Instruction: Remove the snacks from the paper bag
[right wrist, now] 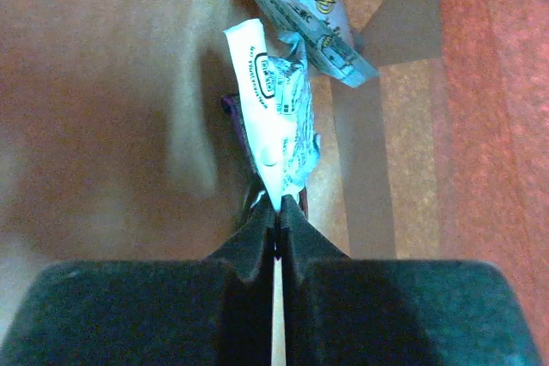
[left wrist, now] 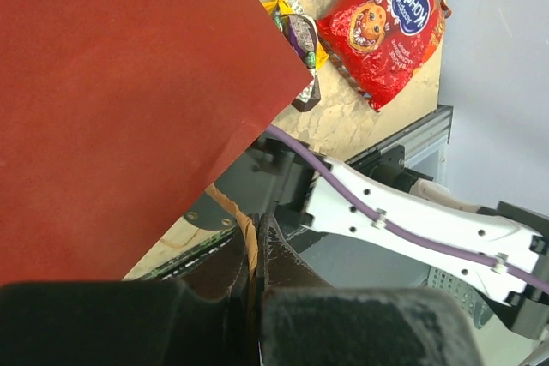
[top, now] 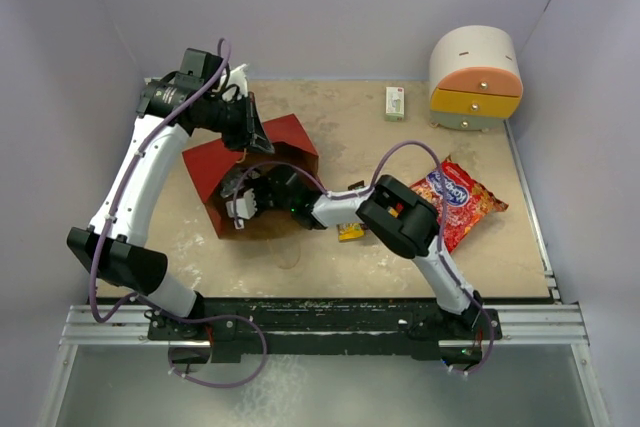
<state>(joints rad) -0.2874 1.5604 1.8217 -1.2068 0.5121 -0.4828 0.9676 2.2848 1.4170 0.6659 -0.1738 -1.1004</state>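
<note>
The red paper bag (top: 262,162) lies on its side with its mouth toward the front. My left gripper (top: 252,133) is at the bag's upper edge, shut on its thin brown string handle (left wrist: 249,242); the red bag wall (left wrist: 129,109) fills the left part of the left wrist view. My right gripper (top: 240,203) reaches into the bag's mouth. In the right wrist view it (right wrist: 279,210) is shut on a silver-white candy wrapper (right wrist: 273,117) inside the brown interior, with another pale wrapper (right wrist: 309,19) beyond. The red crisp packet (top: 460,202) and some small candy bars (top: 350,230) lie on the table outside the bag.
A white round-topped mini chest (top: 477,77) with orange and yellow drawers stands at the back right. A small white box (top: 395,102) lies left of it. The right arm's black elbow (top: 400,215) hangs over the table between the bag and the crisp packet.
</note>
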